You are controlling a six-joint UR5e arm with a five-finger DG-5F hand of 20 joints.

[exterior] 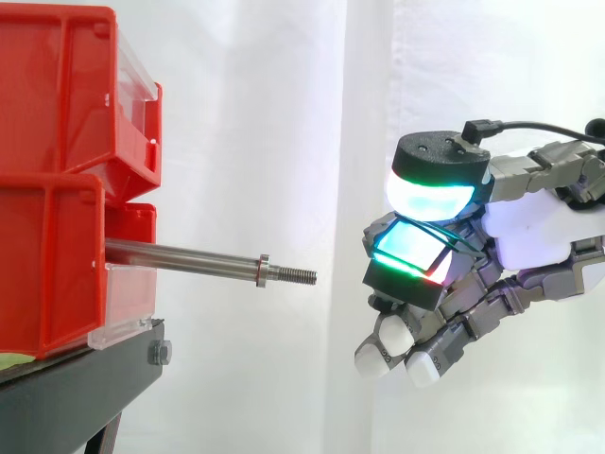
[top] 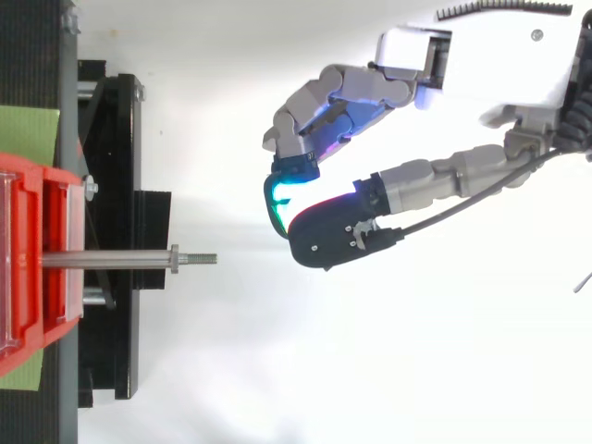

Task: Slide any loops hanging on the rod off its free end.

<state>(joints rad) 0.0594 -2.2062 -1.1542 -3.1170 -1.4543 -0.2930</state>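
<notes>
Robot hand [exterior: 539,232] pinches what seems a thin green loop [exterior: 452,235] | rod [exterior: 189,255] well apart

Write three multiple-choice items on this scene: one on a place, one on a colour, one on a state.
1. Where is the hand relative to the round steel rod?
A. beyond its free end, apart
B. gripping its middle
C. behind the bins

2. What colour are the stacked plastic bins?
A. blue
B. red
C. grey

3. What hangs on the rod?
A. two loops
B. a hook
C. nothing

Key:
1 A, a gap shows past the rod's end in both views.
2 B, both bins are red.
3 C, the shaft is bare.
</notes>
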